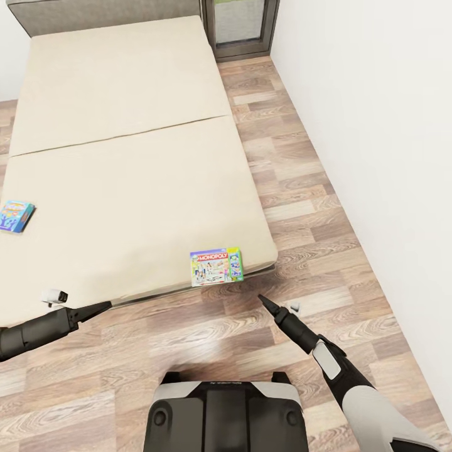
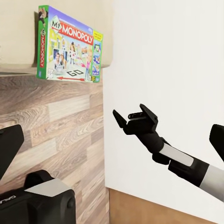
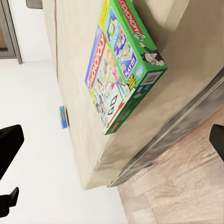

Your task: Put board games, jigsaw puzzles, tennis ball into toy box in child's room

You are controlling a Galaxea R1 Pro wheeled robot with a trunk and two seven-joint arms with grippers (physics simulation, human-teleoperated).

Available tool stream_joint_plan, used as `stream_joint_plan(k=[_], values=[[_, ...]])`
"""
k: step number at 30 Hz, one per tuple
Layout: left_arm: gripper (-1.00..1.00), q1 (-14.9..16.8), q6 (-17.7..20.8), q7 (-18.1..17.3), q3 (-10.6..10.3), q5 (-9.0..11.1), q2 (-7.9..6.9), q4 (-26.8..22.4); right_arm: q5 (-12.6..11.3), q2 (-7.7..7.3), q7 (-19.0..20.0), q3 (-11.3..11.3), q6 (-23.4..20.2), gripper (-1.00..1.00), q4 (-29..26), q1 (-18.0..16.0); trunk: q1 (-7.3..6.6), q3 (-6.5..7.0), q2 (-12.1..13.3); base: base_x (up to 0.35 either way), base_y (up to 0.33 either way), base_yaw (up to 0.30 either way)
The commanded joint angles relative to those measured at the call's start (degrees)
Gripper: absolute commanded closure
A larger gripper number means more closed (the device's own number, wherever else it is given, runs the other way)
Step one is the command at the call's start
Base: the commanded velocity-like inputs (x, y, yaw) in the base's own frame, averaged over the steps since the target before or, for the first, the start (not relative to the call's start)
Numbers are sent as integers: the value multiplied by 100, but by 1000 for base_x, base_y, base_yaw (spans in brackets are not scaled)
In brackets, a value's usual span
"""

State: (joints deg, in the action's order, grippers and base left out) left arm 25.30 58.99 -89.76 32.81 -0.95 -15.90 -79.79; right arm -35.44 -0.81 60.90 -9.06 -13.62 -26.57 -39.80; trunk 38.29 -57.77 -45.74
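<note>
A pale and green "Monopoly" board game (image 1: 216,266) lies flat on the bed (image 1: 125,144), at the near right corner of the beige mattress. It also shows in the left wrist view (image 2: 70,44) and the right wrist view (image 3: 122,63). A small blue board game (image 1: 16,215) lies at the bed's left edge, far behind the Monopoly box in the right wrist view (image 3: 63,116). My left gripper (image 1: 102,307) hangs open over the floor just off the bed's near edge. My right gripper (image 1: 266,302) is open and empty, a short way in front of the Monopoly box.
A white wall (image 1: 376,125) runs along the right, with a strip of wood plank floor (image 1: 295,207) between it and the bed. A grey-framed window (image 1: 242,25) and a grey headboard (image 1: 107,9) stand at the far end. My base (image 1: 226,411) is below.
</note>
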Motion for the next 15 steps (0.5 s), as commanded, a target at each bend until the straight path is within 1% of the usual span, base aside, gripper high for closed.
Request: stream_joint_plan(k=[1,5,12,15], values=[[-100,1,60,-24,1,-11,-1,-2,-34,-1,18,-7,-57,-100,3,-2,1,-3,-4,0,0,0],[-100,1,60,-24,-2,-11,-1,-2,-32,4,13,0,-55,-100,3,0,1,-3,-4,0,0,0],[-100,1,60,-24,-2,-11,-1,-2,-30,59,-47,7,24,-100,29,1,1,-3,-4,0,0,0],[-100,1,60,-24,-2,-11,-1,-2,-30,77,-54,4,147,-100,38,0,67,-57,-124,0,0,0]])
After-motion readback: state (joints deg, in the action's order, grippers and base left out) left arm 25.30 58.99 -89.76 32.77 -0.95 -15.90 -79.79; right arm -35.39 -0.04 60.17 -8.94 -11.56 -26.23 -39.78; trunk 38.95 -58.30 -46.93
